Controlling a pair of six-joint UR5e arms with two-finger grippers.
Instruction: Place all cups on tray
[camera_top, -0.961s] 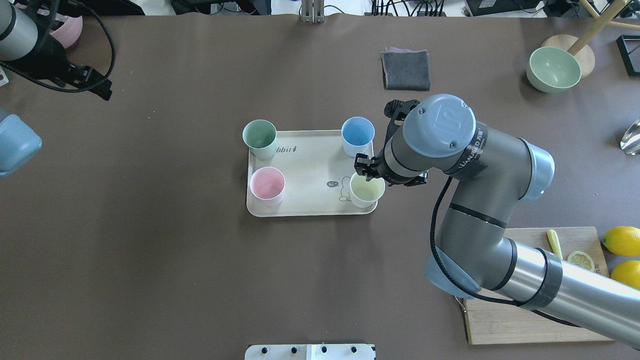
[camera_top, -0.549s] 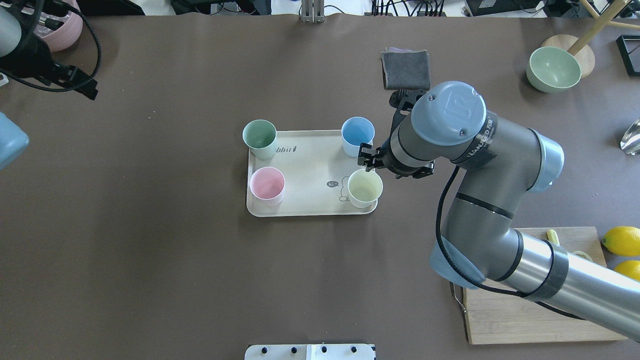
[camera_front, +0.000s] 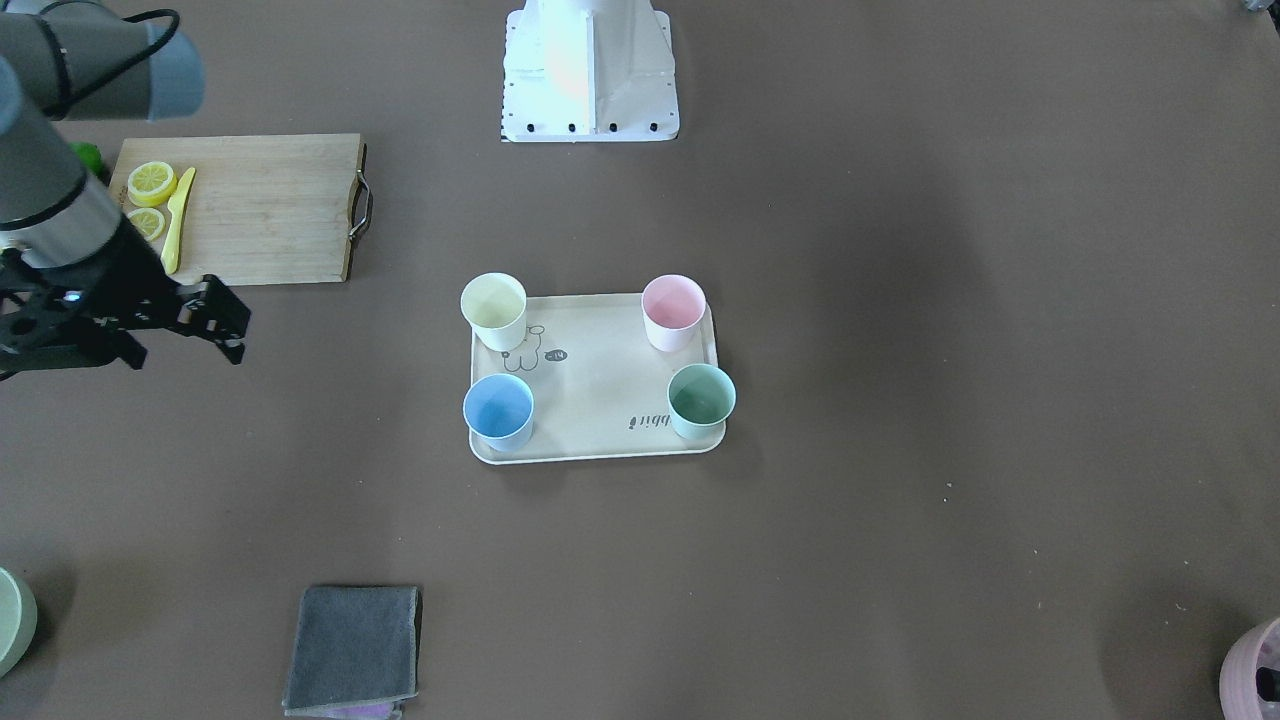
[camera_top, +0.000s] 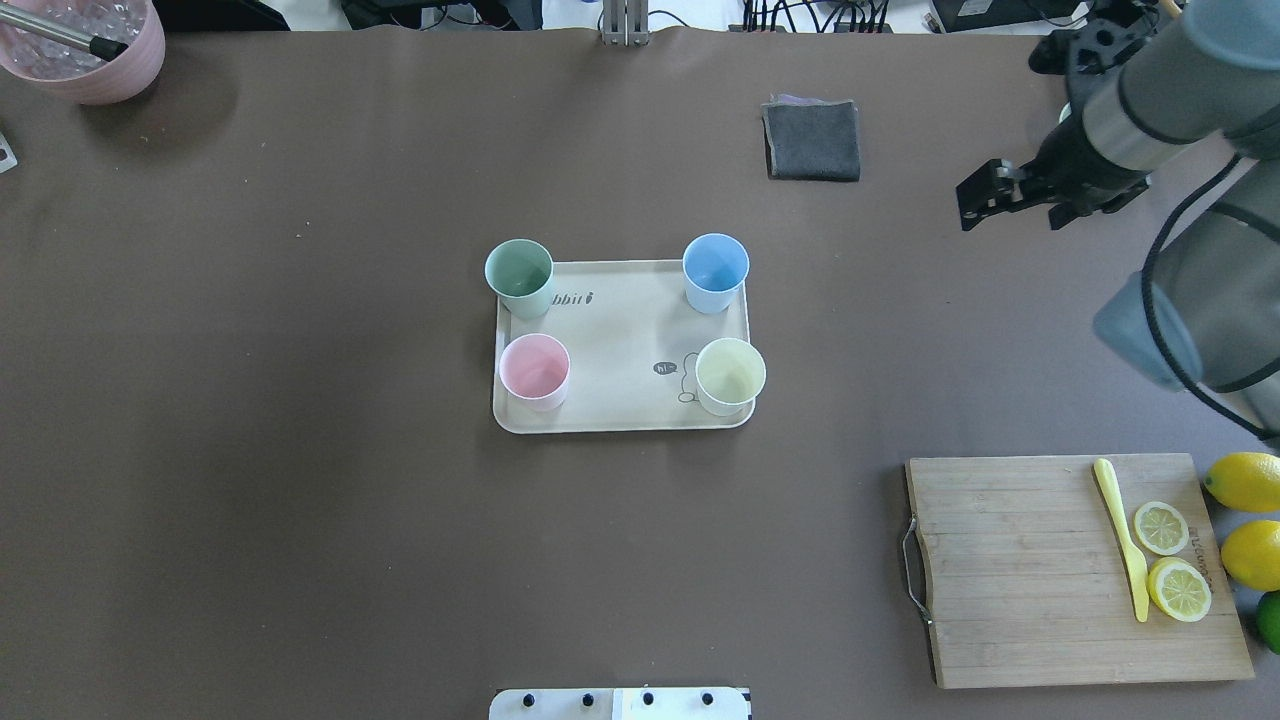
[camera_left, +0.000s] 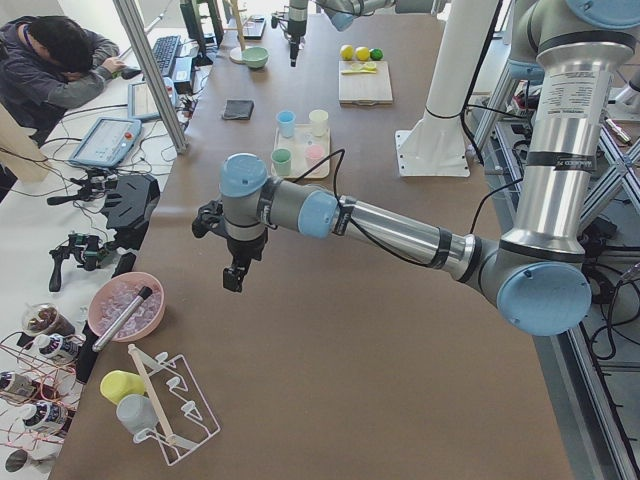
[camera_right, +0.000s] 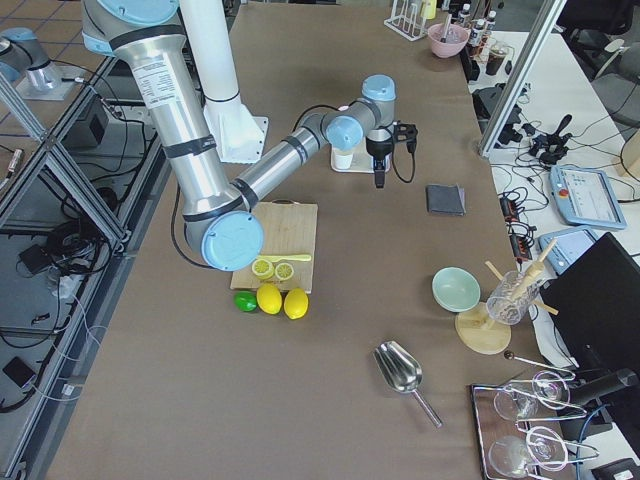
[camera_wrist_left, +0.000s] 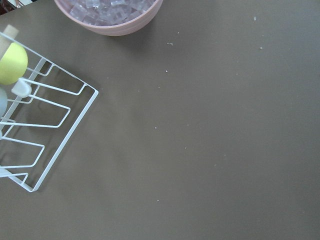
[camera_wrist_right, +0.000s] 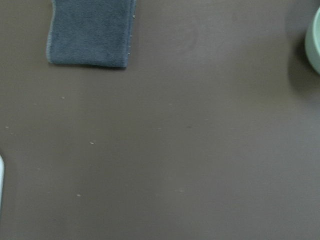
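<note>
The cream tray (camera_top: 620, 345) lies mid-table with all four cups standing on it: mint green (camera_top: 519, 271) and light blue (camera_top: 715, 266) at the far corners, pink (camera_top: 534, 366) and yellow (camera_top: 730, 372) at the near corners. They show turned half round in the front view: yellow (camera_front: 493, 303), pink (camera_front: 673, 303), blue (camera_front: 498, 405), green (camera_front: 701, 395). My right gripper (camera_top: 973, 202) is open and empty, well off to the tray's right, but to its left in the front view (camera_front: 230, 326). My left gripper (camera_left: 233, 278) shows only in the left side view, far from the tray; I cannot tell whether it is open or closed.
A grey cloth (camera_top: 812, 140) lies beyond the tray. A wooden cutting board (camera_top: 1020, 570) with lemon slices and a yellow knife sits near right, lemons (camera_top: 1245, 480) beside it. A pink pot of ice (camera_top: 85, 50) is far left. A wire rack (camera_wrist_left: 45, 125) is below the left wrist.
My right gripper has left the yellow cup on the tray and pulled away to the far right. My left arm has moved out of the overhead view.
</note>
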